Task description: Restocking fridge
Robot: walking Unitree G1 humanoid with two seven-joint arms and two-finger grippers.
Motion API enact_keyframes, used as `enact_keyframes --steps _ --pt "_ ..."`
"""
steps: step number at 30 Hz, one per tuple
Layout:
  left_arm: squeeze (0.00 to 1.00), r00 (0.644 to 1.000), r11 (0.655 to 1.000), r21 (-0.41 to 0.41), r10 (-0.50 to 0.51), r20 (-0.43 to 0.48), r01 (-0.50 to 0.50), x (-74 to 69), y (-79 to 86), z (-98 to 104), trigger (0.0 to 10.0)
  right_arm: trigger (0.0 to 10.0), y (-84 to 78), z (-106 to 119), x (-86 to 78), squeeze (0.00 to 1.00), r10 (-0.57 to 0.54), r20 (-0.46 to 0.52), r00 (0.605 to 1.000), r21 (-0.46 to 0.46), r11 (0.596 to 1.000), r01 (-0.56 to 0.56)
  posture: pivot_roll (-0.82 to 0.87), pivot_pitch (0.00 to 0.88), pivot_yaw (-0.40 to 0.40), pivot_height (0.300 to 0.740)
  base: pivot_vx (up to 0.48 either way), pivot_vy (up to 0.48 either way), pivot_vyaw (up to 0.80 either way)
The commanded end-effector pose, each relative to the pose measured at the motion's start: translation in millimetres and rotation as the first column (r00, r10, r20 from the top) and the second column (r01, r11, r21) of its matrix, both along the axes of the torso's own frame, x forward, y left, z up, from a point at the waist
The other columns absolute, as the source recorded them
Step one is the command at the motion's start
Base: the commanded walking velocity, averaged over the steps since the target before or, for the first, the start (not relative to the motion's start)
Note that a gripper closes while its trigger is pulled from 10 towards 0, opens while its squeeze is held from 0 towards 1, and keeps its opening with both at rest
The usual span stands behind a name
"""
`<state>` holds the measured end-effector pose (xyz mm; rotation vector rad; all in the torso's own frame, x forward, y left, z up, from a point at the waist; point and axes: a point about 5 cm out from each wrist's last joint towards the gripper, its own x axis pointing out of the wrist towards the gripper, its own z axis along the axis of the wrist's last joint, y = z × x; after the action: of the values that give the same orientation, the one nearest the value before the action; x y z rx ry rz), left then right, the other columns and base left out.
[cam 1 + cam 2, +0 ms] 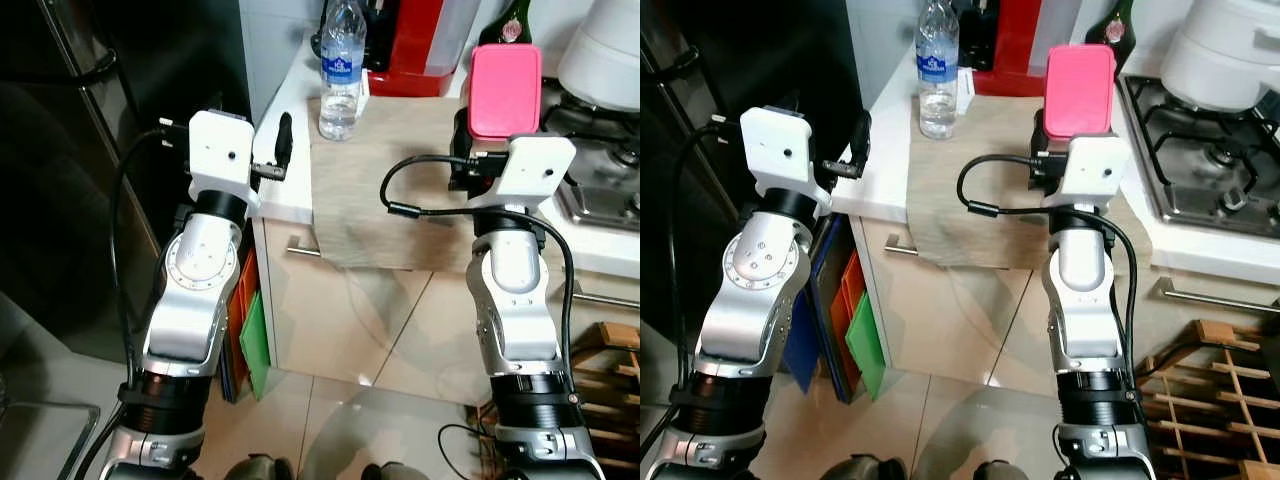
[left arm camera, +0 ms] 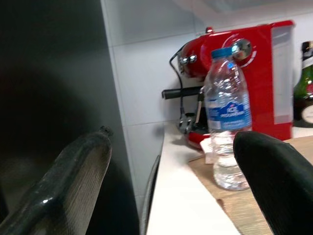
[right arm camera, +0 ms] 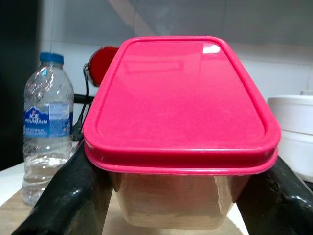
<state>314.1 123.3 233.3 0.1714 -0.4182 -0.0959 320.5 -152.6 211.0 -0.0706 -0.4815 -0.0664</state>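
My right gripper [image 3: 161, 196] has its jaws pinching the container with the pink lid [image 3: 181, 103], one on each side wall, over the counter [image 1: 400, 200]. My left gripper [image 2: 171, 181] has its jaws spread, holding nothing, at the counter's edge. Beyond them stand the water bottle [image 2: 226, 117] and a red coffee machine [image 2: 264, 73].

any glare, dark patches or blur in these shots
Left wrist view: the left pincer's fingers loom blurred up close, the fridge side beside them nearly black, while the water bottle is fairly sharp. Right wrist view: soft glare on the pink lid, background hazy. Left eye view: floor tiles show a glossy reflection.
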Motion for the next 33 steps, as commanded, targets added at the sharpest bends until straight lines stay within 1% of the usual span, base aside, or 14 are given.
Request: enact_keyframes --steps 1,16,33 --pt "0.00 1.000 1.000 -0.007 -0.001 0.020 0.001 2.2 -2.2 3.7 10.0 0.0 1.6 0.3 1.5 0.00 0.012 0.004 1.000 -0.021 1.000 -0.012 -0.05 0.000 0.010 0.740 -0.266 0.000 0.00" --pt "0.00 0.999 0.999 -0.028 -0.039 0.024 0.040 5.7 -5.9 3.7 10.0 0.0 1.9 -2.5 6.4 0.00 0.028 -0.024 0.999 -0.022 0.999 -0.028 -0.07 0.000 0.015 0.740 -0.257 0.000 0.00" --pt "0.00 0.998 0.997 -0.041 -0.057 0.024 0.058 5.7 -9.5 1.2 10.0 0.0 -0.8 -4.2 6.8 0.00 0.031 -0.034 0.999 -0.043 0.999 -0.033 -0.08 0.000 0.007 0.740 0.000 0.000 0.00"
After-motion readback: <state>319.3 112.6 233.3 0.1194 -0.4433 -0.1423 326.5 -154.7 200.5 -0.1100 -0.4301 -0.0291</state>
